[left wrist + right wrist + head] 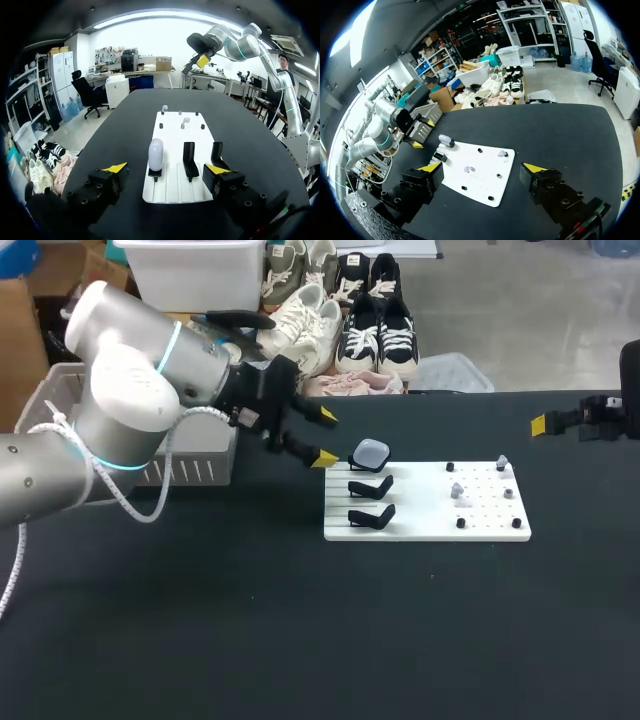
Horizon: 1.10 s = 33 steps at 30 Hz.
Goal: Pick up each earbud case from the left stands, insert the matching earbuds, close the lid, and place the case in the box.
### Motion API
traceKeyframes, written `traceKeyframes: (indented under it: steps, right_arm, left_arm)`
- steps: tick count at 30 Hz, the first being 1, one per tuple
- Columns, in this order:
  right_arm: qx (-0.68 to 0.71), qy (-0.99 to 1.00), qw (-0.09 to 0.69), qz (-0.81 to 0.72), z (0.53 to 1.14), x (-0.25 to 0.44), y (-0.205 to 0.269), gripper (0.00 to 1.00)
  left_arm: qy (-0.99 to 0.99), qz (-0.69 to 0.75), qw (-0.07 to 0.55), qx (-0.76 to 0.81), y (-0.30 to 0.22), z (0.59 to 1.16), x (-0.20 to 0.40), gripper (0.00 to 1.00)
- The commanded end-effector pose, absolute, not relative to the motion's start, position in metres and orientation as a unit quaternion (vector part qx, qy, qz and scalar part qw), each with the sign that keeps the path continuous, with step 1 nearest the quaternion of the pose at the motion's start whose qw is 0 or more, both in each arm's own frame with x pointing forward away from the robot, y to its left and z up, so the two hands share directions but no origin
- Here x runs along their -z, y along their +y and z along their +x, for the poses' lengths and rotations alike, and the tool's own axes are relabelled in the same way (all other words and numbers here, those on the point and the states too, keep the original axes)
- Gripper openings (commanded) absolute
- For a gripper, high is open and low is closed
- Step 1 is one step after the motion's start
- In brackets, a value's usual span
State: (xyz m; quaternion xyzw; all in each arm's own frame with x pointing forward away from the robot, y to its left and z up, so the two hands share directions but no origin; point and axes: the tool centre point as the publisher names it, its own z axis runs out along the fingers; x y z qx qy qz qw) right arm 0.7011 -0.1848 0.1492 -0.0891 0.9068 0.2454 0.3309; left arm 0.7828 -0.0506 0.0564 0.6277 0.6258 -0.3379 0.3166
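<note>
Head view is showing the case (371,452) sitting on the stand at the board's eleven o'clock corner, a pale, rounded, glossy pebble. In the left wrist view it is standing on end on that stand, straight ahead of the left gripper (166,168) and inside the line of its fingers, with nothing touching it.

I am judging it light and stiff: a hard plastic shell that is giving nothing under the pads, and slippery along those curved sides. A pinch near the domed top is risking a squirt-out. The better hold is looking like the middle of the body, across the two broader faces and clear of the lid. The seam is too small to make out, so where the lid begins is only a guess.

Two empty stands (372,486) are sitting at the case's six o'clock on the white board (420,505), and the earbuds (458,490) are lying in the board's three o'clock half.

In the head view the left gripper is hovering just beside the case at its nine o'clock, jaws spread wide. The box (190,472) is lying near the board's nine o'clock side. The right gripper (483,167) is hanging well apart, out past the board's two o'clock, jaws also wide and holding nothing.
</note>
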Motion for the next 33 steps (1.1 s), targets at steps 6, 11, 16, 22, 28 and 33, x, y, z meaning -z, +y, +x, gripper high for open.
traceKeyframes:
  steps: [6, 11, 16, 22, 28, 33]
  right_arm:
    - [-0.246, 0.907, 0.331, -0.090, 0.701, -0.149, -0.185, 1.00]
    - [-0.246, 0.907, 0.331, -0.090, 0.701, -0.149, -0.185, 1.00]
    - [-0.246, 0.907, 0.331, -0.090, 0.701, -0.149, -0.185, 1.00]
    - [-0.246, 0.907, 0.331, -0.090, 0.701, -0.149, -0.185, 1.00]
    - [-0.246, 0.907, 0.331, -0.090, 0.701, -0.149, -0.185, 1.00]
    - [-0.246, 0.907, 0.331, -0.090, 0.701, -0.149, -0.185, 1.00]
  left_arm:
    - [0.611, 0.631, 0.307, 0.365, -0.062, 0.785, -0.045, 1.00]
    - [0.616, 0.622, 0.313, 0.368, -0.067, 0.787, -0.040, 0.87]
    - [0.616, 0.615, 0.321, 0.373, -0.070, 0.787, -0.040, 0.93]
    - [0.616, 0.609, 0.328, 0.377, -0.074, 0.784, -0.038, 0.91]
    - [0.611, 0.611, 0.333, 0.378, -0.078, 0.784, -0.035, 0.88]
    - [0.607, 0.613, 0.338, 0.376, -0.084, 0.788, -0.031, 0.85]
